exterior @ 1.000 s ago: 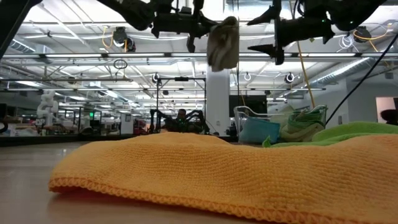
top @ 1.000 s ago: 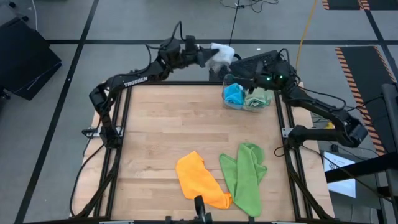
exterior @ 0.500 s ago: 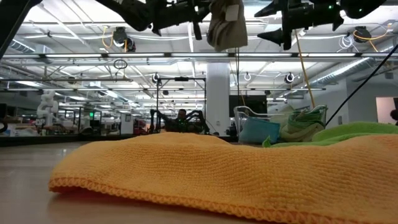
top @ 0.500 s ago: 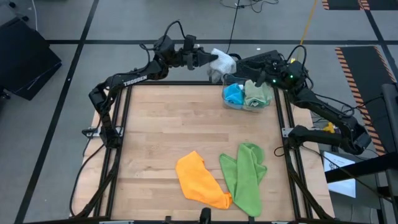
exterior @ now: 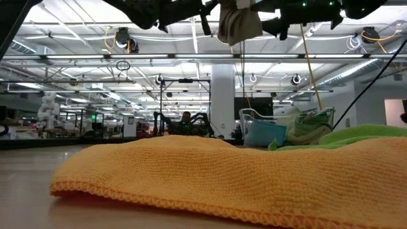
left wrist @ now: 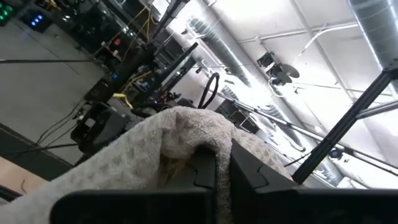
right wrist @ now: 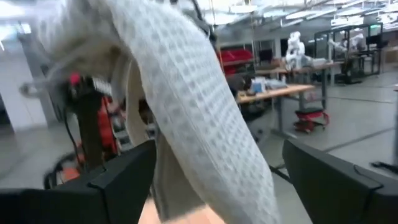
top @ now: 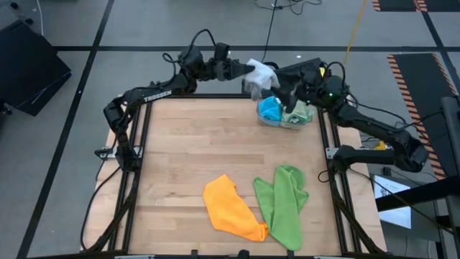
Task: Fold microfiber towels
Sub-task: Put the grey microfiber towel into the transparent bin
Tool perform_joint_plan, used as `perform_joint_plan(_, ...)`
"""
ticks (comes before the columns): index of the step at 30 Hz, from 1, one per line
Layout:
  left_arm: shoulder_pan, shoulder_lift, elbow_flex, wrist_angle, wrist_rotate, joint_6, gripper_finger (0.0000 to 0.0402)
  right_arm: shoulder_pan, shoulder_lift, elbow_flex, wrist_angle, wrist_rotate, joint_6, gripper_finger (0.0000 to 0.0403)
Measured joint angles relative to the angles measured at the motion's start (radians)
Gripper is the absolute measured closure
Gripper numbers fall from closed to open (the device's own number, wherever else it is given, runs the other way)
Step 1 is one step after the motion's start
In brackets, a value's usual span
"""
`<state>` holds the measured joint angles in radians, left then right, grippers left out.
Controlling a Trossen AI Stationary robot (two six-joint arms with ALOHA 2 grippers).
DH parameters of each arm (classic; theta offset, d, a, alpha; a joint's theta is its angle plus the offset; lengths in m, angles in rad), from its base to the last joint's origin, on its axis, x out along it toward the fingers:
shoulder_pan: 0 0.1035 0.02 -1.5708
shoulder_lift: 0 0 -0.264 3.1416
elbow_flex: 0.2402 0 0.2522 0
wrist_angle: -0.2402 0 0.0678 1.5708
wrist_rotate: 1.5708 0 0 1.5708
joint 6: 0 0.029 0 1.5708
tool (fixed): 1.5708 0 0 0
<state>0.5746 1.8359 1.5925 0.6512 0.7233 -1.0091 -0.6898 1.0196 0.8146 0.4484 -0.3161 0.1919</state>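
Left gripper [top: 241, 69] is up in the air past the far edge of the table [top: 187, 151], just beside the clear bin [top: 272, 119], clamped shut on a grey towel [top: 260, 73]. Left wrist view shows the cloth draped over both closed fingers [left wrist: 211, 171]. In the low view the grey towel [exterior: 236, 24] hangs bunched from the gripper, high above the bin.

Right gripper [top: 284, 90] is over the bin's far side, jaws spread wide, nothing pinched. In the right wrist view the grey towel [right wrist: 186, 99] hangs between its two fingers [right wrist: 121, 177] with a gap on both sides; can't tell whether either one touches it.

Bin sits at the table's far right corner and holds a blue towel [top: 269, 108] and a pale green towel [top: 298, 114], side by side, blue on the side toward the left arm.

Orange towel [top: 231, 207] and lime green towel [top: 284, 201] lie loosely bunched on the table's near half, well apart from the bin, orange just beside the green and nearly touching it.
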Motion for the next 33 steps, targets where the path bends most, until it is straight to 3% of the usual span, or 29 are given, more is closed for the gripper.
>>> perform_joint_plan(3,-0.002,0.000,0.000,-0.002,-0.028,-0.015,0.0388,0.026,0.026,0.001,0.071,0.013,0.050,0.0056)
perform_joint_plan(15,-0.021,0.000,0.000,0.007,-0.118,-0.110,0.0387,0.105,0.206,0.105,0.077,0.159,0.051,0.0046)
perform_joint_plan(20,-0.036,0.000,0.000,0.008,-0.133,-0.108,0.0382,0.104,0.315,0.163,0.164,0.137,0.131,0.0058)
perform_joint_plan(25,-0.033,0.000,0.000,0.012,-0.134,-0.118,0.0389,0.103,0.353,0.195,0.188,0.132,0.208,0.0125)
perform_joint_plan(29,-0.009,0.000,-0.001,0.061,-0.107,-0.127,0.0381,0.094,0.344,0.195,0.176,0.121,0.285,0.0218)
perform_joint_plan(33,0.026,0.000,-0.001,0.064,-0.002,-0.119,0.0385,0.061,0.314,0.195,0.153,0.026,0.380,0.0324)
